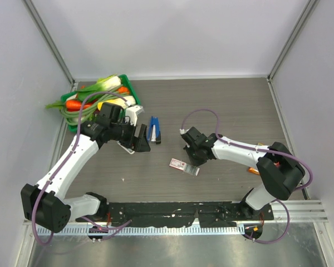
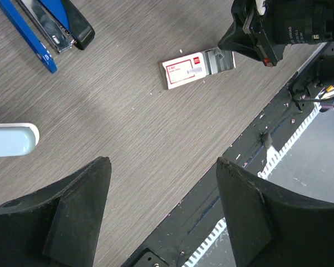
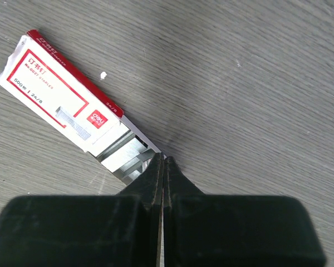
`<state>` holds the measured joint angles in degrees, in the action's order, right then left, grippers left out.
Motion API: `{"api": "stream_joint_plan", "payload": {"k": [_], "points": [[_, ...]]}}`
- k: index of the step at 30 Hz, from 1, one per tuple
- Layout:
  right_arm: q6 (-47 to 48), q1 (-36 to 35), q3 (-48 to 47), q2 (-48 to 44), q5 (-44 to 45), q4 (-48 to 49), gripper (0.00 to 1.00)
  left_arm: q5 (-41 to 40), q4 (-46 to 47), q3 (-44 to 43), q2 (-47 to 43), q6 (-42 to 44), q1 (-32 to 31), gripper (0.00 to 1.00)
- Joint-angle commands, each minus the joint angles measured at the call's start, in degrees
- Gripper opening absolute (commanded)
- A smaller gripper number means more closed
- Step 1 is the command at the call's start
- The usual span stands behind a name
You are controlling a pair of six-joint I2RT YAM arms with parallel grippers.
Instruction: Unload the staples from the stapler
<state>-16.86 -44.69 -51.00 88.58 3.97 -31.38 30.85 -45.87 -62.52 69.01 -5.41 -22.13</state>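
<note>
Top external view is showing the stapler [image 1: 154, 129] lying hinged open on the surface [image 1: 228, 105], just left of centre, its length running from twelve to six o'clock. The left pincer [image 1: 141, 139] is hovering just beside it at its eight o'clock, touching nothing. The right pincer [image 1: 191, 166] is pointing down at a small red-and-white staple box [image 1: 178, 164], lying near the stapler at its four o'clock.

Left wrist view is looking down between two widely parted fingers [image 2: 72, 222] that are gripping nothing. The stapler is sitting at eleven o'clock of this frame, its blue top arm splayed away from the silver magazine and black base. Whether staples are lying in the magazine is too small to tell. The box is lying at one o'clock, and a pale rounded block [image 2: 11, 139] is poking in at nine o'clock.

Right wrist view is showing its pincer fully shut, the tips meeting at six o'clock of the frame, right at the box's open end where silver staples are showing. Whether a thin strip is pinched between the tips cannot be told.

The step in hand appears to be settling staples at the box rather than working at the stapler. The next move is probably calling for the right pincer to lift clear without dragging the box. After that the opened magazine needs checking for leftover staples, with the left pincer steadying the stapler.
</note>
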Motion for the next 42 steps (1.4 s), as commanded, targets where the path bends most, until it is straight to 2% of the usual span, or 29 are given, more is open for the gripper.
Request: {"api": "stream_joint_plan", "payload": {"k": [1,17,42], "points": [[0.34,-0.40,-2.69,-3.14,3.14,-0.53,0.01,-0.09,1.22,0.47,-1.43,1.45,-0.28,0.80],[-0.89,-0.49,-0.85,-2.88,-1.77,3.78,0.01,0.00,1.22,0.65,-1.51,1.45,-0.28,0.79],[-1.77,-1.02,1.34,-1.48,-5.28,4.04,0.01,-0.27,1.39,0.56,-1.60,1.54,-0.28,0.79]]}}
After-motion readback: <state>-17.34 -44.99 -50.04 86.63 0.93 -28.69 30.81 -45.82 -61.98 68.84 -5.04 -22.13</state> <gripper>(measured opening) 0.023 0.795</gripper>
